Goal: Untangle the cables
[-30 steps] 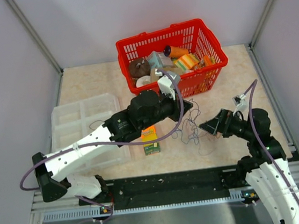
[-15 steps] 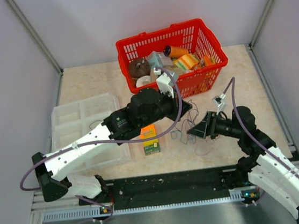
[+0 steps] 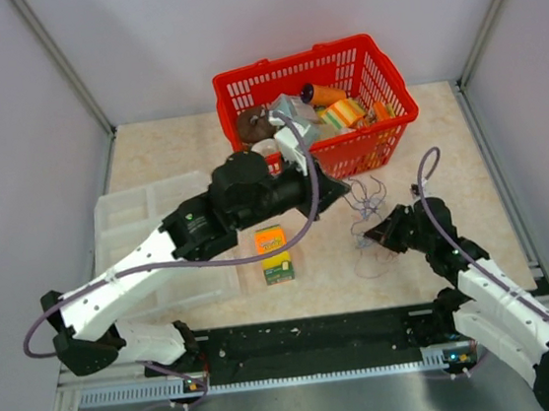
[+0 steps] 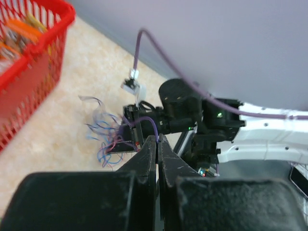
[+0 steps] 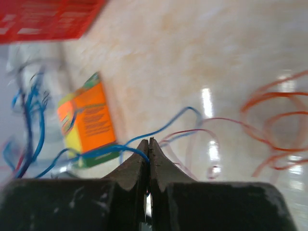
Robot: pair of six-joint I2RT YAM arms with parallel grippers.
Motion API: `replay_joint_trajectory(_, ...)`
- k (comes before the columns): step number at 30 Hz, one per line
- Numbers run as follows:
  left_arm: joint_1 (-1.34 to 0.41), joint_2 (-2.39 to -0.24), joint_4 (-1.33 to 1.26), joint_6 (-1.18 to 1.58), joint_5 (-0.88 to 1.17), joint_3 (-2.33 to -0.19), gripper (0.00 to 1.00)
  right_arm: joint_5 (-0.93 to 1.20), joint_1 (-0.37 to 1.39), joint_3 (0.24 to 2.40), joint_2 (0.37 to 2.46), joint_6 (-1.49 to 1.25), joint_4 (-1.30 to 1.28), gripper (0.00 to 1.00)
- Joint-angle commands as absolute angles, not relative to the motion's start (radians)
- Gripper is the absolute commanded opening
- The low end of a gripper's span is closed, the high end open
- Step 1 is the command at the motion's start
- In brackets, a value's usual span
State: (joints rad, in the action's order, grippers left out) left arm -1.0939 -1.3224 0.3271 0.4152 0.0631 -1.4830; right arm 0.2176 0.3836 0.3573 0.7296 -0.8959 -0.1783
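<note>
Right fingers [image 5: 148, 144], low and right of centre in the top view: pressed together with no gap, a blue strand nipped at the tips. In their wrist view, more blue strands trail off to the left. Thin orange loops lie on the tabletop [image 3: 179, 147] at the right edge, blurred.

Box [image 3: 274, 253], orange and green: flat on the tabletop at centre, left of the right fingers and apart from them.

Cables [image 3: 365, 200]: a loose bunch of thin strands strung between the two sets of fingers, right of centre. Some strands lift off the tabletop and others trail on it.

Left fingers [image 4: 157, 144], just above centre: also closed tight, with a bluish strand arching out of the tips.

Tray [image 3: 158, 224], clear plastic with compartments: at left, partly under the left arm.

Basket [image 3: 376, 50], red and full of mixed items: upper centre, against the back wall.
</note>
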Motion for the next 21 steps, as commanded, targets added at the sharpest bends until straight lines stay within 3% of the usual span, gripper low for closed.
replay_joint_trajectory(1, -1.092, -1.171, 0.337, 0.287, -0.024, -1.614, 0.0, 0.228, 0.171, 0.272, 0.755, -0.956, -0.242, 0.0)
replay_joint_trajectory(7, -1.092, -1.105, 0.331, 0.238, -0.055, -1.652, 0.0, 0.238, -0.086, 0.293, 0.801, -0.842, -0.371, 0.0)
replay_joint_trajectory(14, -1.092, -1.149, 0.459, 0.218, -0.121, -1.749, 0.0, 0.153, -0.101, 0.382, 0.916, -0.751, -0.425, 0.0)
replay_joint_trajectory(21, -1.092, -1.151, 0.701, 0.27, -0.362, -1.672, 0.0, 0.417, -0.101, 0.428, 0.999, -0.528, -0.342, 0.0)
